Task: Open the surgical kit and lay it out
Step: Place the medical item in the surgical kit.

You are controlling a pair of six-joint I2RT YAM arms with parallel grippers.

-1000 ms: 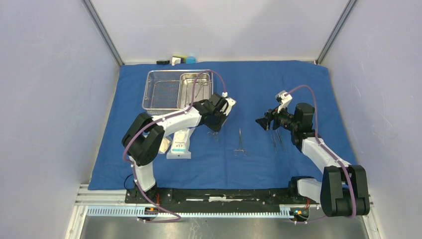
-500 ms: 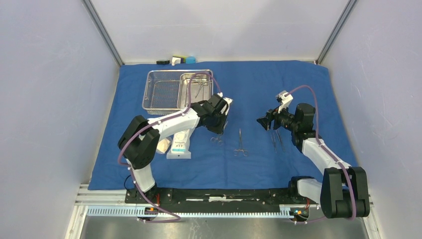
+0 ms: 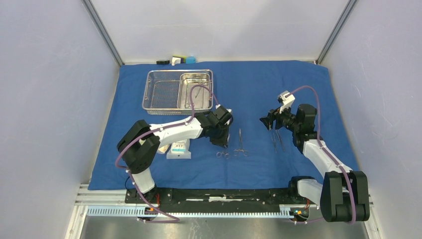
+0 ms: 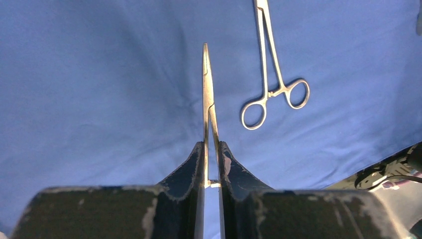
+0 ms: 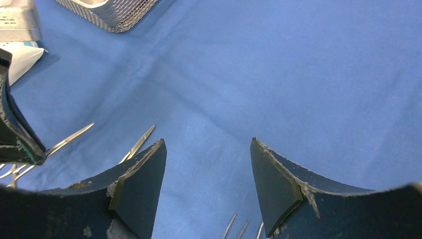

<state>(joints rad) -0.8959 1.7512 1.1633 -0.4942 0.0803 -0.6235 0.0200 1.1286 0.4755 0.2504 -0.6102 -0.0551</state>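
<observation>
Surgical kit pieces lie on the blue cloth wrap (image 3: 298, 84) that covers the table. The wire-mesh basket (image 3: 160, 93), with the steel pan (image 3: 195, 88) in its right half, sits in the upper left of the overhead view, well apart from the right arm.

The next move turns on one slim instrument (image 4: 206, 79), pinched between the nearly closed fingers of the left tool (image 4: 212, 149). Its long axis runs straight up the middle of the left wrist frame, tip away from the tool. Whether the tip touches the cloth I cannot tell.

A second instrument (image 4: 271, 74) lies flat just to its upper right, almost parallel, rings toward the bottom of the frame. Setting the held one down looks to call for keeping that parallel line and landing left of its neighbour without overlap.

The left arm is plainly the nearer. The right tool (image 5: 208, 144) stands wide and empty at centre right of the overhead view.
</observation>
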